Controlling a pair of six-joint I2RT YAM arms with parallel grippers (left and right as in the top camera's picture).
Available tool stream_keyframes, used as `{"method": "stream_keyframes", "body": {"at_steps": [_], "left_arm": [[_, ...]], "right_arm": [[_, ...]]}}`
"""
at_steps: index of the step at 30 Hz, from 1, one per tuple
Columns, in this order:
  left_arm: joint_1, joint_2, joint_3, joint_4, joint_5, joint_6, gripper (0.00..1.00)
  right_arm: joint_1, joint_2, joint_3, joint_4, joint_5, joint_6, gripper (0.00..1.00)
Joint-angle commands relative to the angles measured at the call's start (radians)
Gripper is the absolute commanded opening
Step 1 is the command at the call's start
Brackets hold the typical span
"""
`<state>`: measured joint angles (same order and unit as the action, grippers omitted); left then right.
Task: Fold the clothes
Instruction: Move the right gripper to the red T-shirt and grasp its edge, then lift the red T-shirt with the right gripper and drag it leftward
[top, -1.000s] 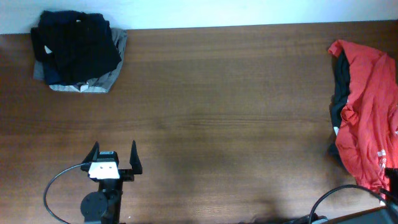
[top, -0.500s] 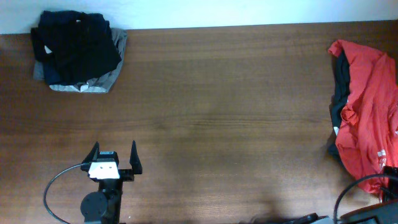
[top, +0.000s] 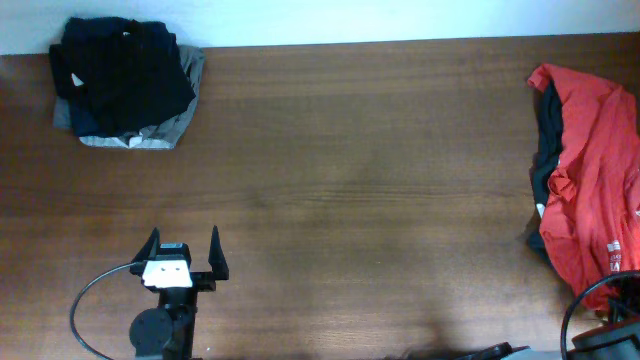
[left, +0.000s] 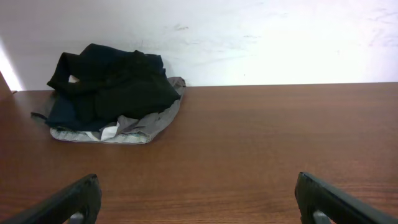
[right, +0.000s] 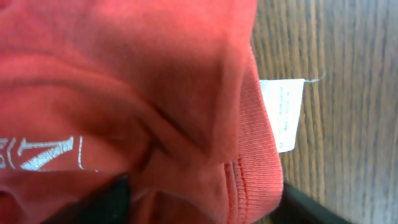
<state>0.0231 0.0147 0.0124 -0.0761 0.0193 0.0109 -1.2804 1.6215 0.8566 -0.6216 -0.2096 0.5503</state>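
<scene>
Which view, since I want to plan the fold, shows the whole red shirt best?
Overhead: the red shirt lies crumpled at the right edge of the table, nearly whole in frame. The right wrist view shows only a close patch of its fabric and a white label. The left wrist view misses it.

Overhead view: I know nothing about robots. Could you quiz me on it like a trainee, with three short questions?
1. True or false: the crumpled red cotton shirt lies at the left end of the brown wooden table.
2. What lies beneath the heap of black clothes? A) a grey fabric garment B) a yellow towel C) a paper sheet
3. Fill in: the left arm's jaws stand ____, holding nothing.
Key: 1 false; 2 A; 3 open.
</scene>
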Motion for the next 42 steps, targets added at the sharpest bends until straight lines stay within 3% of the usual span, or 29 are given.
{"method": "stream_keyframes", "body": {"at_steps": [1,5,10,21,26,30,37,42], "left_arm": [[0.007,-0.010,-0.003,-0.004,0.015,0.019,0.99],[0.007,-0.010,-0.003,-0.004,0.014,0.019,0.99],[0.007,-0.010,-0.003,-0.004,0.015,0.019,0.99],[0.007,-0.010,-0.003,-0.004,0.015,0.019,0.99],[0.007,-0.010,-0.003,-0.004,0.014,0.019,0.99],[0.007,-0.010,-0.003,-0.004,0.015,0.019,0.99],[0.007,-0.010,-0.003,-0.004,0.015,0.019,0.99],[0.007,-0.010,-0.003,-0.004,0.014,0.019,0.99]], "right_arm": [[-0.002,0.005,0.019,0.007,-0.005,0.005,0.61],[-0.002,0.005,0.019,0.016,-0.005,0.005,0.31],[-0.002,0.005,0.019,0.016,-0.032,0.004,0.06],[-0.002,-0.099,0.020,0.043,-0.338,-0.098,0.04],[-0.002,-0.233,0.020,0.040,-0.588,-0.117,0.04],[0.032,-0.373,0.020,0.034,-0.667,-0.116,0.04],[0.230,-0.607,0.020,0.049,-0.676,-0.079,0.04],[0.473,-0.705,0.020,0.132,-0.640,-0.033,0.04]]}}
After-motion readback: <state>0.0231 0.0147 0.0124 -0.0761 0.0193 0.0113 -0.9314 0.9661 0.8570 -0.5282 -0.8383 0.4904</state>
